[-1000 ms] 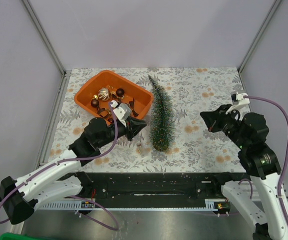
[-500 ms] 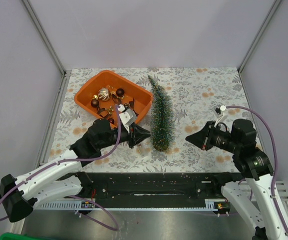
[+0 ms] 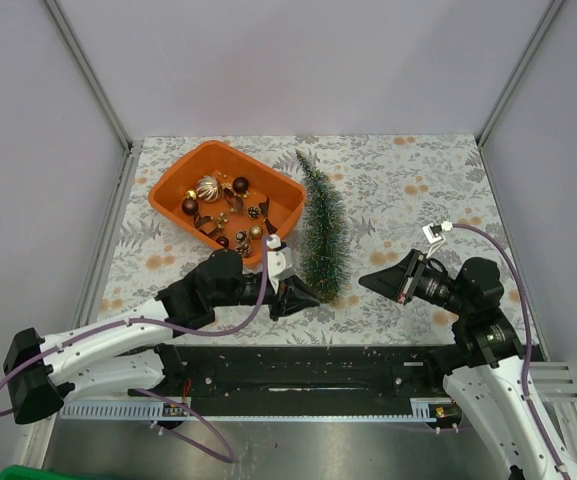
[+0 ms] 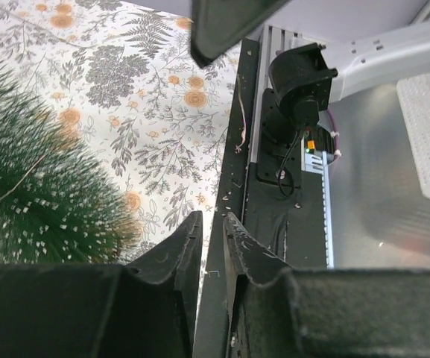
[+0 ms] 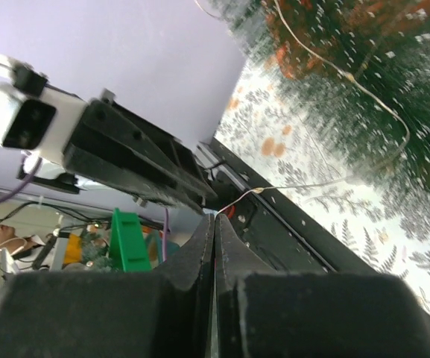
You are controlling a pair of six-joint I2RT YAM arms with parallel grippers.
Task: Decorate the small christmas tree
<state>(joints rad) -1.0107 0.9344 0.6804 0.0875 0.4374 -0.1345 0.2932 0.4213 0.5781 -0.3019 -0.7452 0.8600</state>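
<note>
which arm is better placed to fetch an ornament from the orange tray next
Left, likely. The left gripper sits by the small christmas tree, on the same side as the orange tray, jaws slightly apart; the right gripper is shut, beyond the tree.

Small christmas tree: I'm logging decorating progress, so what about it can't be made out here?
Top view: small christmas tree, base partly hidden by left gripper.
Left wrist view: tree blurred, cut by left edge.
Right wrist view: tree blurred; whether right gripper holds the thin wire, too fine.
</note>
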